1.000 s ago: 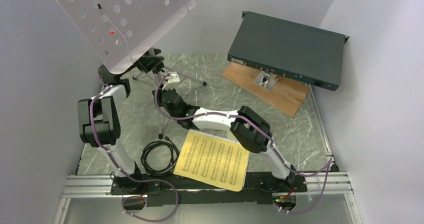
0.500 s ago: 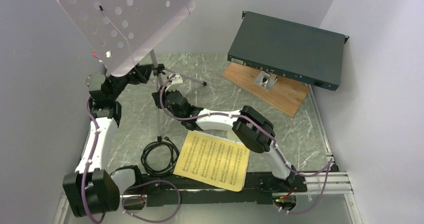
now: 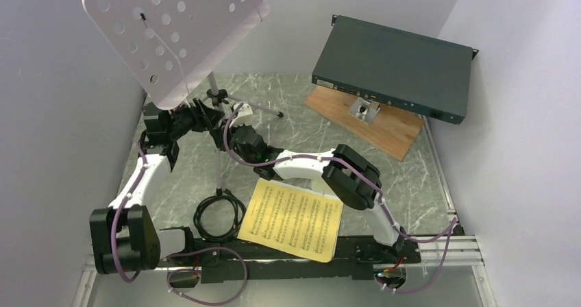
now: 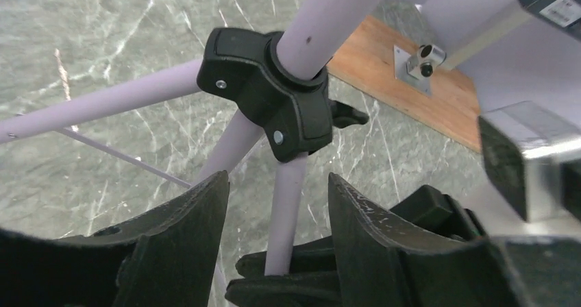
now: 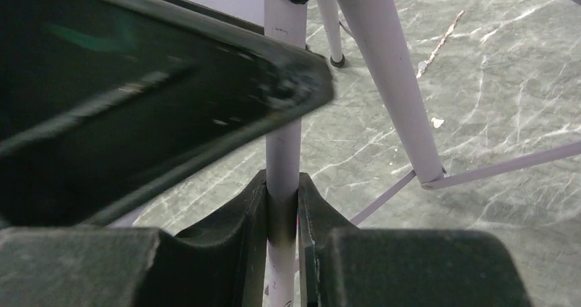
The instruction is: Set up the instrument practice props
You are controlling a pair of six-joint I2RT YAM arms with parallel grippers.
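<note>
Right jaws pinch the music stand (image 5: 283, 156) tube, left jaws spread around it without touching

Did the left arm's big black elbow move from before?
Yes. The left arm's elbow swung toward the near edge: before it sat beyond the coiled black cable, now it's nearer than it.

Music stand (image 3: 171, 26) is pale grey with round holes, sheet music (image 3: 291, 219) yellow with black notes, table (image 3: 308, 125) grey-green marble, white veins, box (image 3: 397, 64) dark green.
</note>
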